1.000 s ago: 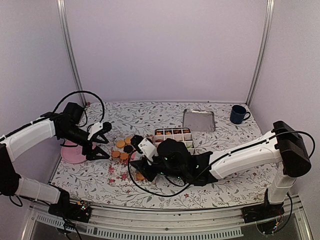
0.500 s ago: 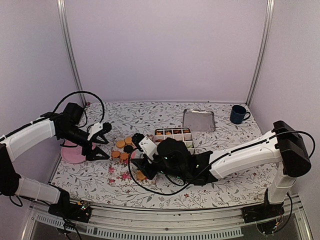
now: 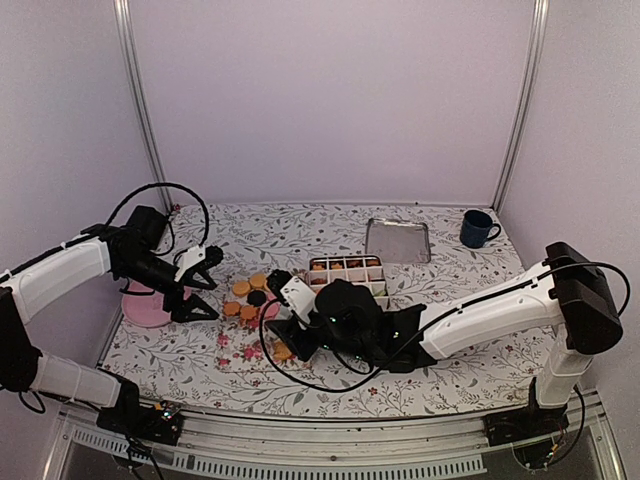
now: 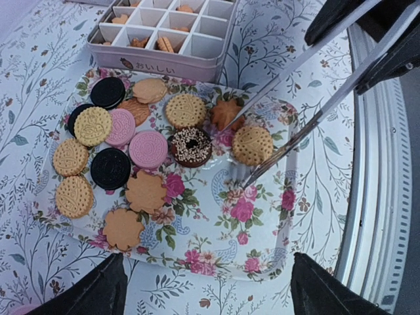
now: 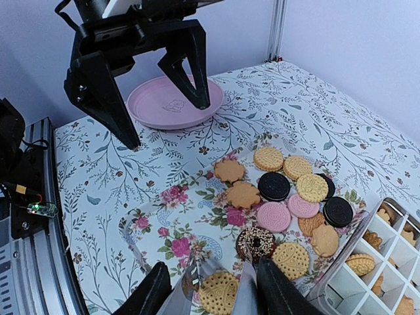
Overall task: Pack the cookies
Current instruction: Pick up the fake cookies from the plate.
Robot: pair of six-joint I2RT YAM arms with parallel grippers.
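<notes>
Lilac walls (image 3: 330,100) | floral tablecloth (image 3: 300,230) | rose-print tray (image 4: 262,256) holds cookies (image 4: 147,149) | blue mug (image 3: 477,228) far-right

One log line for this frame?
right gripper: part open, holding tongs, tips around tan cookie on floral tray | left gripper: open, empty | box: partly filled

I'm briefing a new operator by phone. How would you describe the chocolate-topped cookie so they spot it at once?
Find the floral tray beside the compartment box. Near its middle, between a pink cookie and the tan cookie at the tongs' tips, lies the chocolate-topped cookie: the only dark brown ring, dotted with pale sprinkles.
</notes>
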